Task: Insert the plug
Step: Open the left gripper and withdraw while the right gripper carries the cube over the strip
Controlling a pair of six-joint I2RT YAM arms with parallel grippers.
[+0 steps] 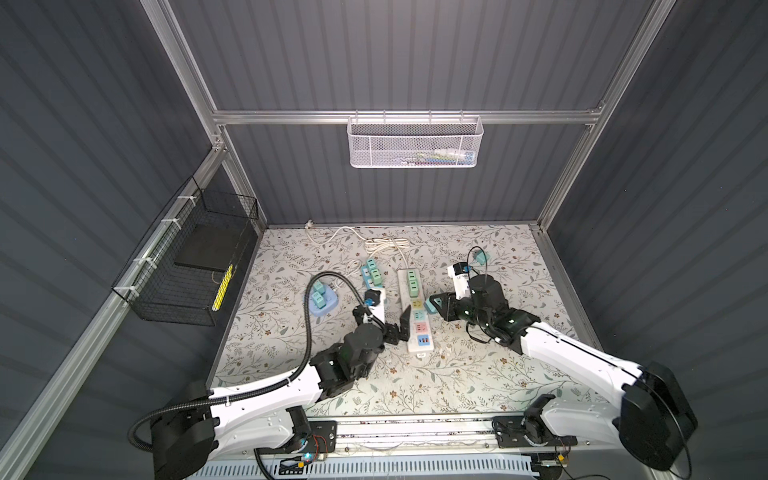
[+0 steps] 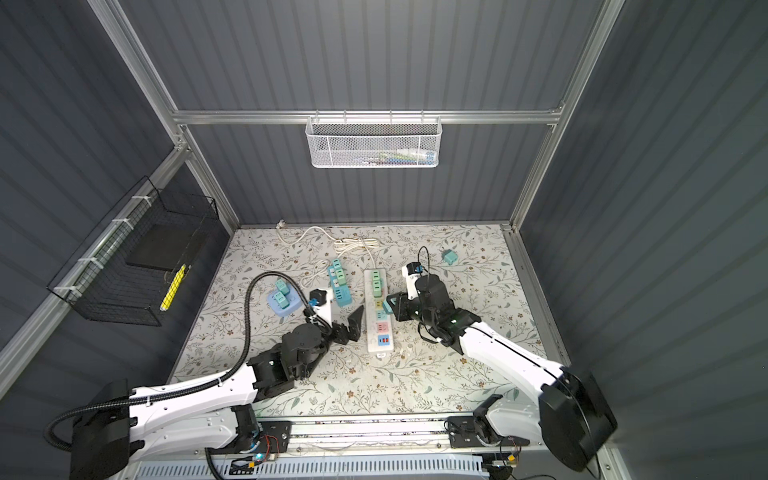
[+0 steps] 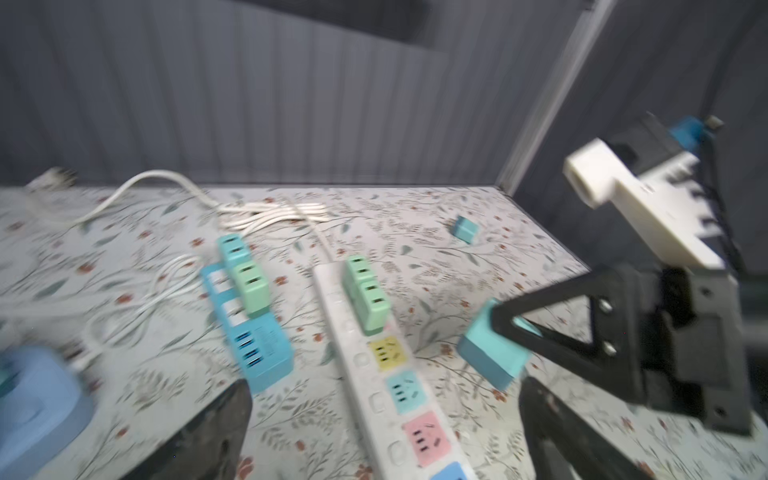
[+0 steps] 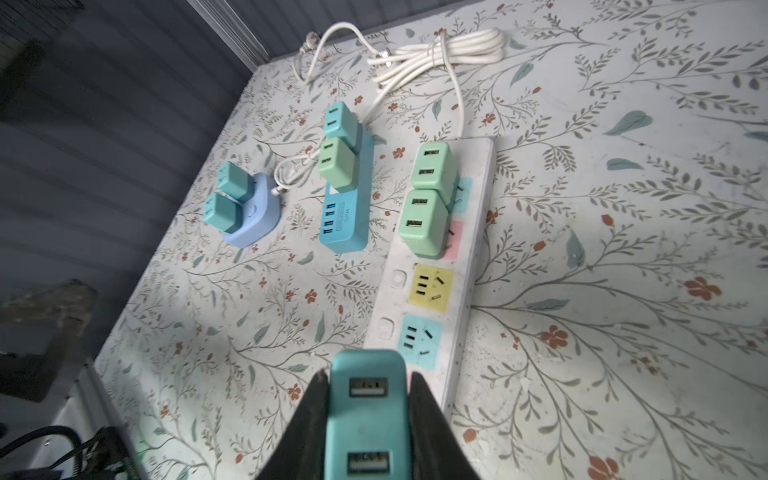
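A teal plug point(image 4: 368, 407) with two USB ports is clamped between the black fingers of my right gripper point(image 4: 368, 386), which is shut on it. In both top views the plug point(image 1: 429, 305) point(image 2: 388, 305) hangs by the right edge of the white power strip point(image 1: 420, 332) point(image 2: 380, 332), beside its free yellow and blue sockets, apart from them. Two green plugs point(image 4: 428, 195) fill the strip's far sockets. My left gripper point(image 1: 397, 326) point(image 2: 349, 326) stands open at the strip's left side, its jaws wide around the strip point(image 3: 361, 357) in the left wrist view, holding nothing.
A loose teal plug point(image 1: 480, 257) lies at the back right of the table. Left of the white strip lie a blue strip point(image 1: 372, 276) and a round blue socket block point(image 1: 322, 301), both carrying plugs. Coiled white cords point(image 1: 382, 245) lie behind. A black wire basket point(image 1: 187, 266) hangs on the left wall.
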